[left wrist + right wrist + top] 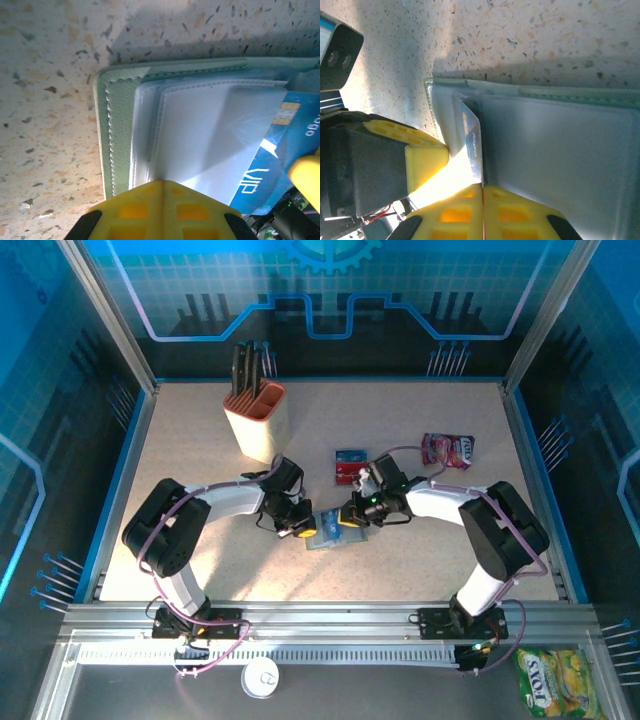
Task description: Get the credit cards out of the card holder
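spot: soft grey-green fold-open card holder point(120, 140) lying open on speckled table point(50, 100) | left gripper point(162, 187) closed at its edge | right gripper point(482, 189) closing on thin blue plastic credit card point(270, 165) | feel: light, stiff, slick imo, grab the exposed edge

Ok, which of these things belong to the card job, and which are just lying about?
Job: card holder, blue card partly out of it, loose cards, left gripper, right gripper.
Lying about: knife block, pink snack packet, green snack packet, white round object.
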Controlling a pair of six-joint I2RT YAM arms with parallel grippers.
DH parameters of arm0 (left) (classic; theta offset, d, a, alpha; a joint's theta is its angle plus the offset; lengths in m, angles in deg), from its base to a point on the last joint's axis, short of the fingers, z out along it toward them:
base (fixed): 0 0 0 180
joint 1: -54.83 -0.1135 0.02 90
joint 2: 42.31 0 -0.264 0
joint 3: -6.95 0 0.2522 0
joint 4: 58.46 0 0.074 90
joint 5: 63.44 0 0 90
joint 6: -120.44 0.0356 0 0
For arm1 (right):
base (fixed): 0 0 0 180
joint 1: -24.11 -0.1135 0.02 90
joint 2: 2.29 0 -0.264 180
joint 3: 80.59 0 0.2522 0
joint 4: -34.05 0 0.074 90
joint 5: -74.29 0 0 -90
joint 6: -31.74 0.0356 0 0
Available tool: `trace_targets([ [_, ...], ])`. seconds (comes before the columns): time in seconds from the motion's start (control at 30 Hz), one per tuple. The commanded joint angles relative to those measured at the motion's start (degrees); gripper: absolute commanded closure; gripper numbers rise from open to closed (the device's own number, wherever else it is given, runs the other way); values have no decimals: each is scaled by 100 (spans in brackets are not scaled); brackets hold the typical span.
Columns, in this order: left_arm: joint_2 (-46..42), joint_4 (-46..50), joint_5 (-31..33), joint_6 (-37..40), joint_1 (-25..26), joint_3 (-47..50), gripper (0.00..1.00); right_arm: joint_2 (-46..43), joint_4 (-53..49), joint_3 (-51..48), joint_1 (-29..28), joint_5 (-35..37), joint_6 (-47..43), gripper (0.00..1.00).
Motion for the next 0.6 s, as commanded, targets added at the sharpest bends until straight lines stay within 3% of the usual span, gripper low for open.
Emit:
trace_targets([
  [0.0,145,489,267,159,-1,6,100,-275,-613,121,115,253,-374,92],
  [0.3,107,523,260,208,0,-101,100,-589,-1488,618,174,566,-889,94],
  [0.57,109,494,179,295,-36,-203,100,-611,-2259,1147,330,820,-1880,96],
])
